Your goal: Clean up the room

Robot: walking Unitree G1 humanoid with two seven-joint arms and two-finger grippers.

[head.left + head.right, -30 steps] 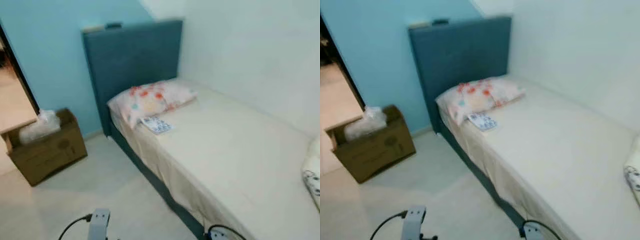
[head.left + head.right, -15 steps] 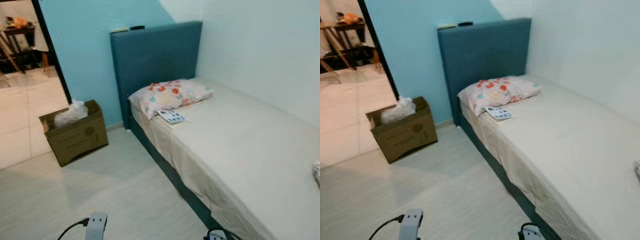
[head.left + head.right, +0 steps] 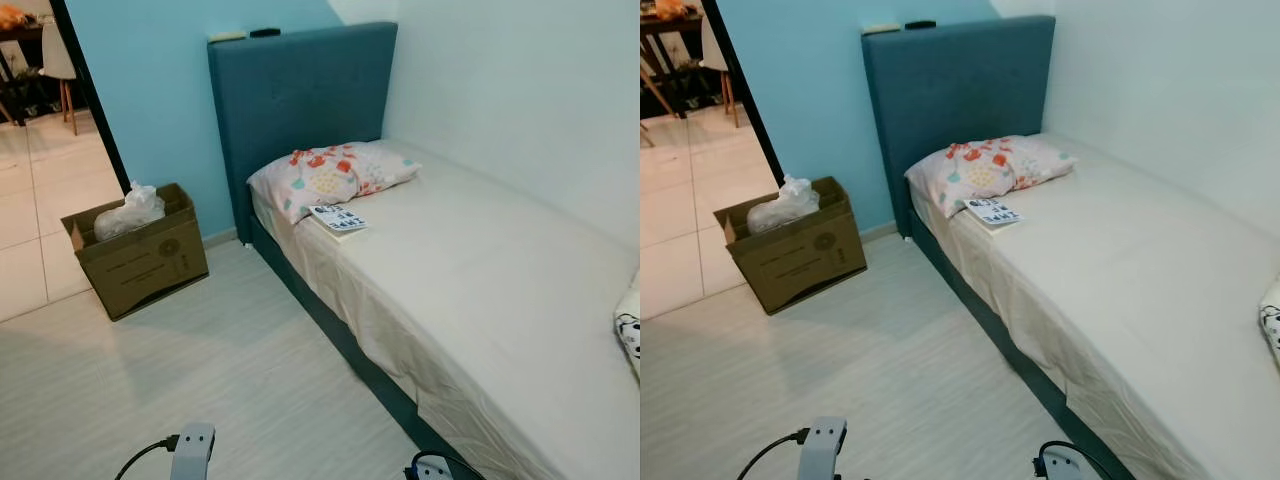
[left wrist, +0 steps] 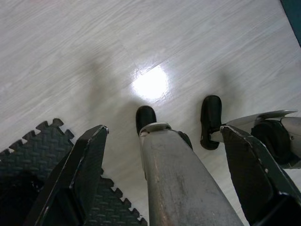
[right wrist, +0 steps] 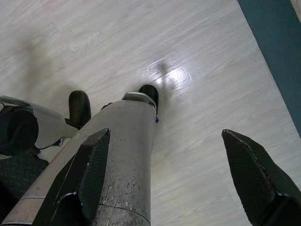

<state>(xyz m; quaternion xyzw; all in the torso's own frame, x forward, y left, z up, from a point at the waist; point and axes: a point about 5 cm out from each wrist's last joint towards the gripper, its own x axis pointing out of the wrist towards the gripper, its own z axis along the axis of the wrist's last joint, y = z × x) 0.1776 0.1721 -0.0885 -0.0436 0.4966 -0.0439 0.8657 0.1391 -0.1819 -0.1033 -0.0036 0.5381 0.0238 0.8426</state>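
On the cardboard box (image 3: 145,262), an unreadable round logo (image 3: 171,247).

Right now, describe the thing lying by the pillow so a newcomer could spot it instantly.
Find the bed with the blue headboard against the blue wall. At its head lies a floral pillow; just in front of it, near the bed's floor-side edge, sits a small flat booklet. It is the one white item with dark print on the plain cream sheet.

bed (image 3: 480,270): cream sheet
pillow (image 3: 330,175): beside the headboard (image 3: 300,90)
booklet (image 3: 338,218): touching the pillow
floor (image 3: 150,370): cardboard box (image 3: 140,255)
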